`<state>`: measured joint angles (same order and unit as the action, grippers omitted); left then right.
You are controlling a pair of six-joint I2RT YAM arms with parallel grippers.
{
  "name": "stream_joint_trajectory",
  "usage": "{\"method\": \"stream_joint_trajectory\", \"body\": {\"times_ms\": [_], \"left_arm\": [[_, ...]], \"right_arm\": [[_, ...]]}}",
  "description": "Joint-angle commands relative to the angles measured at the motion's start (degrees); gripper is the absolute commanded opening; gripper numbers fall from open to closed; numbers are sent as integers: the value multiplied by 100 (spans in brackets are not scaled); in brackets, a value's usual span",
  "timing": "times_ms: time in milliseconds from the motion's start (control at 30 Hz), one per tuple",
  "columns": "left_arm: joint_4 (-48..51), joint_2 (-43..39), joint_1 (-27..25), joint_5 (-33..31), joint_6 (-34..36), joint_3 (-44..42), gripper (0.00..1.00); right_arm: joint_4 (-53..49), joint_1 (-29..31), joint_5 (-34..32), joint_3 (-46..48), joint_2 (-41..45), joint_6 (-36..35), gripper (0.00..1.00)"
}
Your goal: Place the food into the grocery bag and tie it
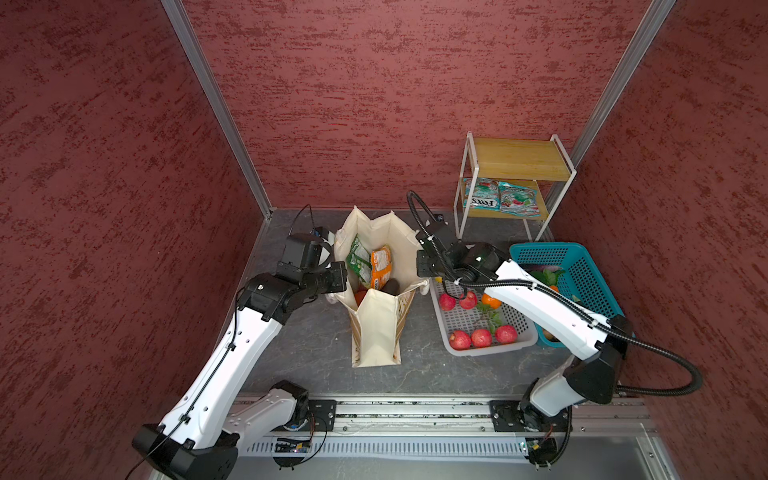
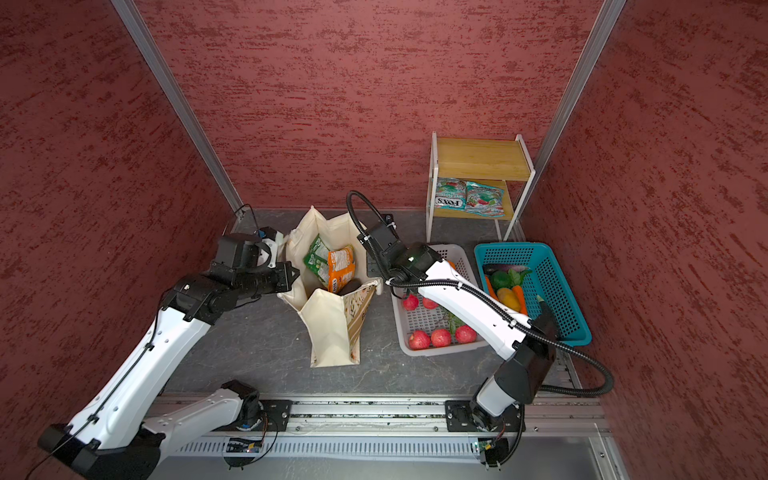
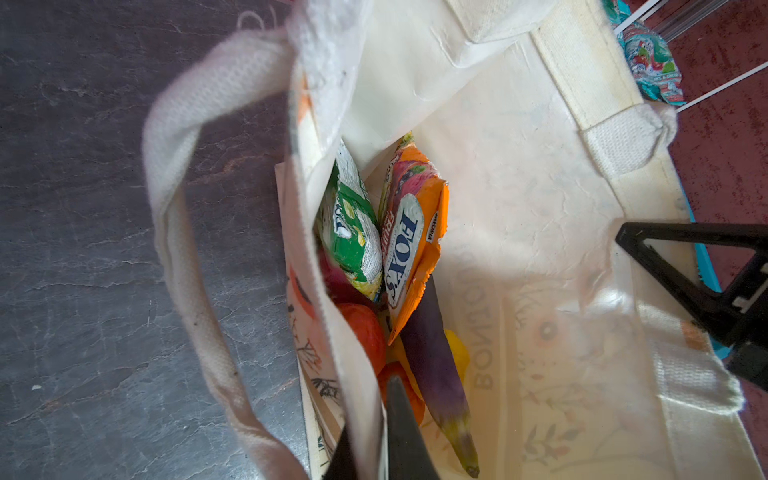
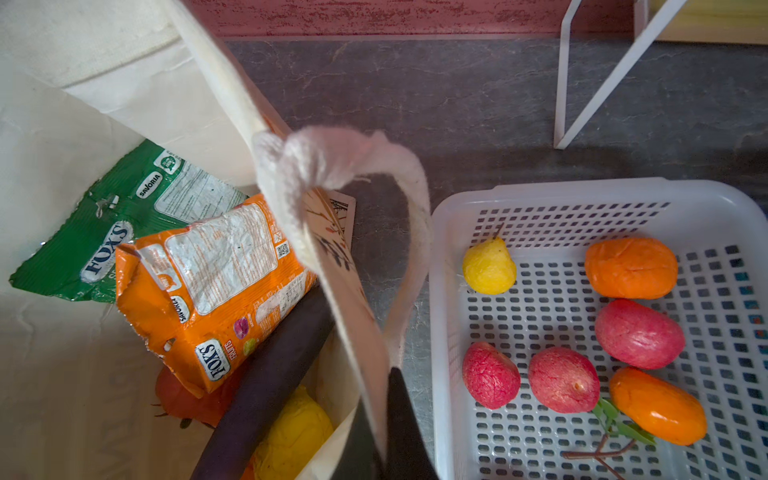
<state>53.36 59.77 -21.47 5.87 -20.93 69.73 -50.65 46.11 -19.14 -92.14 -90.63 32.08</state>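
Observation:
The cream grocery bag point(image 1: 376, 332) point(image 2: 328, 332) stands open in the middle of the floor in both top views. Inside it lie a green packet point(image 1: 357, 259), an orange packet point(image 1: 380, 266), a purple eggplant point(image 3: 432, 357), a red tomato point(image 3: 365, 332) and a yellow fruit point(image 4: 295, 432). My left gripper point(image 3: 374, 415) point(image 1: 334, 297) is shut on the bag's left rim, with cloth between its fingers. On the opposite rim, my right gripper point(image 4: 380, 399) point(image 1: 423, 286) is shut on the cloth beside the white loop handle point(image 4: 332, 158).
A grey perforated basket point(image 1: 528, 338) right of the bag holds red apples point(image 1: 482, 337) and orange fruit. Behind my right arm, a teal basket point(image 1: 582, 266) holds vegetables. A small wooden shelf point(image 1: 515, 158) at the back right carries two packets point(image 1: 503, 199).

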Motion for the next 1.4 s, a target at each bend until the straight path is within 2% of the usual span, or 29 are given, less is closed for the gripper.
{"method": "stream_joint_trajectory", "body": {"times_ms": [0, 67, 200, 267, 433, 567, 667, 733, 867, 967, 1133, 1367], "left_arm": [[3, -97, -32, -67, -43, -83, 19], [16, -113, -33, -73, -59, -67, 28], [38, -249, -32, -144, -18, 52, 55], [88, -361, -32, -262, -8, 133, 61], [207, -847, -23, -758, -41, 408, 68], [261, -1406, 47, -1486, -194, 507, 68], [383, -1591, 418, -1609, -268, 372, 66], [426, -1564, 962, -1077, -276, 149, 66], [-39, -1601, 2326, 758, -447, -875, 64], [-621, -1763, 2961, 1877, -592, -1626, 63], [-1154, -1741, 3166, 2690, -722, -2168, 67], [-1356, -1418, 3152, 3008, -696, -2516, 69]], "right_arm": [[319, -58, -56, -67, 98, -46, 0], [319, -58, -29, -84, 79, -52, 0], [310, -67, -35, -98, 89, -60, 0], [302, -75, -46, -85, 93, -70, 0], [259, -98, -81, -110, 159, -87, 0], [240, -111, -96, -147, 202, -98, 0], [240, -111, -64, -166, 212, -88, 0], [249, -111, -31, -173, 221, -79, 0], [283, -111, 53, -164, 221, -71, 0], [284, -115, 116, -155, 230, -62, 0], [293, -111, 195, -138, 230, -28, 0], [324, -111, 235, -112, 230, 14, 5]]}}
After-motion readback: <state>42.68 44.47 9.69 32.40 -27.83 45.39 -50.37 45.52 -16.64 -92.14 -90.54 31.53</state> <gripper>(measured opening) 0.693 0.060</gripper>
